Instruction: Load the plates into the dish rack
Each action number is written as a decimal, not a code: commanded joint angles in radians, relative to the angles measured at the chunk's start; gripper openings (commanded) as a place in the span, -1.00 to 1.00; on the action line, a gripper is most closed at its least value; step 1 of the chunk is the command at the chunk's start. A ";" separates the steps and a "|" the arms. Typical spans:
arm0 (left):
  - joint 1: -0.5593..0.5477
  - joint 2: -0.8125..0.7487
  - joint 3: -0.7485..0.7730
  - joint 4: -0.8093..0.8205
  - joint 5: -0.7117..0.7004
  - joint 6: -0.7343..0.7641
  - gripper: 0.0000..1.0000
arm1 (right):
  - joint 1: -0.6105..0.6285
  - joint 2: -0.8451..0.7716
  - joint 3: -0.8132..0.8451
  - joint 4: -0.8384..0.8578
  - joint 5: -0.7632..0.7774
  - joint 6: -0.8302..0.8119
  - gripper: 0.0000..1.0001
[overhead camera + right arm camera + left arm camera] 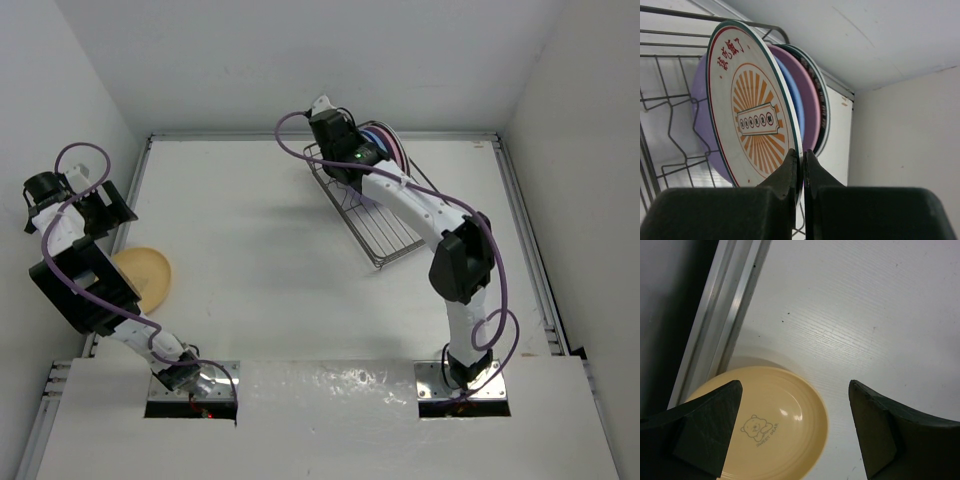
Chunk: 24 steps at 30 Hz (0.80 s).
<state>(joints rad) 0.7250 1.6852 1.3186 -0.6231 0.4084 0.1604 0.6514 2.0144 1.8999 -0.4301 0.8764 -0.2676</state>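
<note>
Sunburst plate (pixel 752 125) rim pinched by right jaws at dish rack (pixel 385 235), yellow plate (pixel 785 425) beneath wide-open left jaws

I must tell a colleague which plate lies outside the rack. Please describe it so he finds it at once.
Go to the left edge of the white table, away from the wire rack at the back. One plate lies flat there, alone. Only it is yellow, with a small bear drawn inside.

Glossy yellow plate (pixel 770 425); silver wire dish rack (pixel 670 100); matt white table (pixel 865 315).
</note>
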 commanded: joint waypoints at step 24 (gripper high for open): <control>-0.003 0.013 0.036 -0.009 -0.005 0.011 0.72 | -0.068 0.109 0.080 -0.027 -0.201 0.139 -0.11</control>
<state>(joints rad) 0.7250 1.7077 1.3342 -0.6331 0.4183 0.1604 0.5755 2.1620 1.9343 -0.4873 0.7033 -0.1299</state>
